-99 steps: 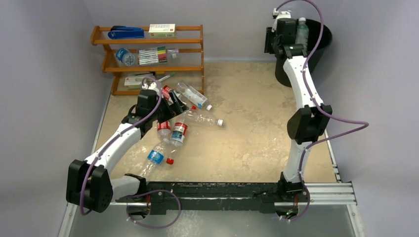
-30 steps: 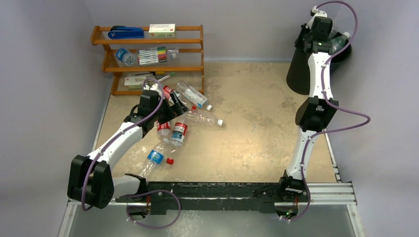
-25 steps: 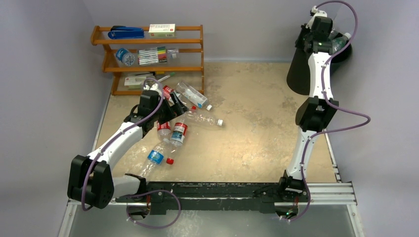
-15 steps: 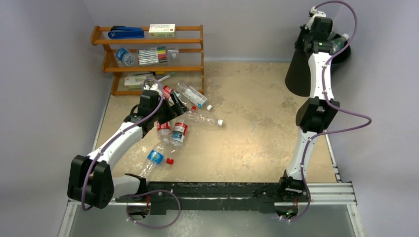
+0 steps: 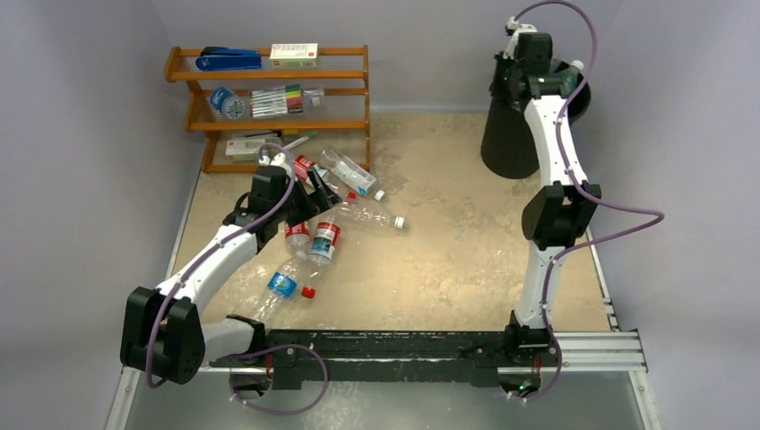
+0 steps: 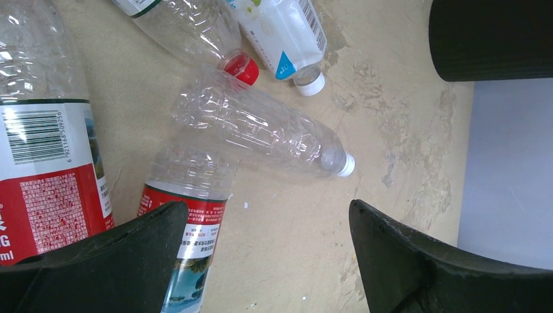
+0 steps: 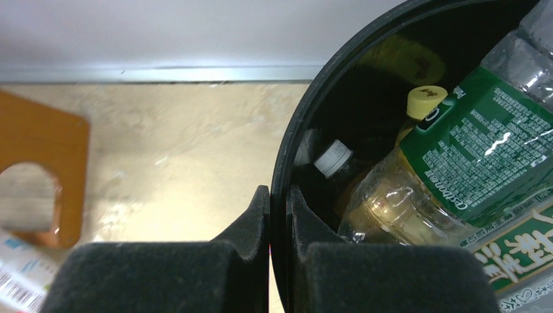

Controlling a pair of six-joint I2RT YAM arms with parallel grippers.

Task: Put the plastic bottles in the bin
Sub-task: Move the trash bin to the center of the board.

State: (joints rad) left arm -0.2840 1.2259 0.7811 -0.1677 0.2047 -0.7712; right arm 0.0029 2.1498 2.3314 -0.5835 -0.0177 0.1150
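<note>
With the right gripper [image 7: 269, 195] clamped on the rim of the far-right bin [image 5: 506, 134], a tug could topple it and spill its load, while the left gripper [image 6: 266, 208] gapes above the plastic bottles [image 5: 324, 235] lying on the worktop's left.

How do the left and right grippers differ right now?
The left gripper is wide open and empty; the right gripper is shut on the rim of the bin. The left gripper hangs over plastic bottles lying on the table; the right gripper is at the far right corner. Both have black fingers.
</note>
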